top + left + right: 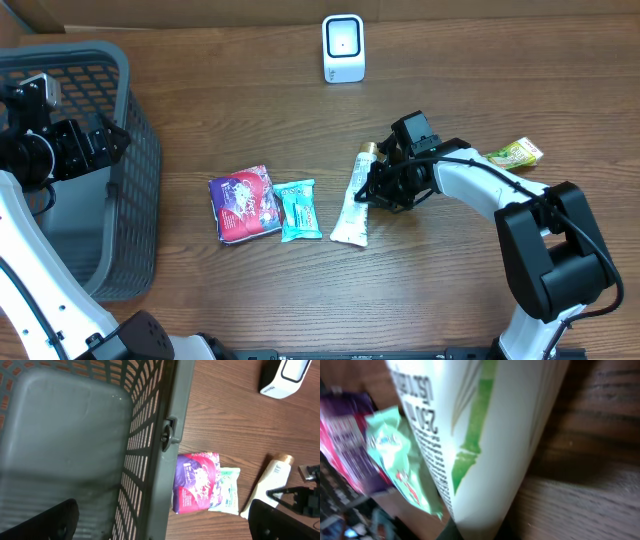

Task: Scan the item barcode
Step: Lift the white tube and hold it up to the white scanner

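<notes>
A white tube with green print and a gold cap lies on the wooden table right of centre. My right gripper is down at the tube's right side and is shut on it. The right wrist view shows the tube filling the frame, pinched at its lower part between the dark fingers. The white barcode scanner stands at the back of the table, also seen as the scanner from the left wrist. My left gripper hangs wide open over the grey basket's rim, holding nothing.
A purple-pink packet and a teal packet lie just left of the tube. A green-yellow packet sits at the right behind my right arm. The grey mesh basket fills the left side.
</notes>
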Available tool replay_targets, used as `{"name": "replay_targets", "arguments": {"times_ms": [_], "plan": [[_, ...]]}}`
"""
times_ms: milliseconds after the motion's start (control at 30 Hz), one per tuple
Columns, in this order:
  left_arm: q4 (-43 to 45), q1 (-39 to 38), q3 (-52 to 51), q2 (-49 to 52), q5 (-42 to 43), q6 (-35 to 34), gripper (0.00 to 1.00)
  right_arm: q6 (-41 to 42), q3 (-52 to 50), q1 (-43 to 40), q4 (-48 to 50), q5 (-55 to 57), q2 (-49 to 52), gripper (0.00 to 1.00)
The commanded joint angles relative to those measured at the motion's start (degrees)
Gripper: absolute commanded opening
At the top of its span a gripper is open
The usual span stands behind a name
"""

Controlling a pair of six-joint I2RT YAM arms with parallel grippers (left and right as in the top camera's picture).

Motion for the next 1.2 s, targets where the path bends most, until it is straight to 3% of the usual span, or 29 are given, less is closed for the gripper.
{"name": "replay_targets", "arguments": {"times_ms": [0, 233, 633, 1000, 1167], "plan": [[0.07, -0.09, 0.09, 0.35, -0.13, 0.20, 1.00, -12.96, 2.47, 0.15, -2.56, 0.26, -4.92, 0.04], [0.07, -0.09, 0.09, 0.35, -0.13, 0.20, 1.00, -27.41, 8.35, 0.11, -10.71, -11.10, -14.16, 0.04], [0.07, -0.09, 0.09, 0.35, -0.13, 0.20, 1.00, -23.54, 16.76, 0.04, -12.07, -26.21, -22.82, 0.04], [0.07, -0.09, 0.09, 0.35, -0.13, 0.20, 1.00, -20.48, 16.87, 0.04, -9.99, -26.14, -22.82, 0.04], [0.07, -0.11, 0.09, 0.35, -0.13, 0.20, 1.00, -17.49, 18.03, 0.07, -9.84, -21.11, -22.82, 0.03]]}}
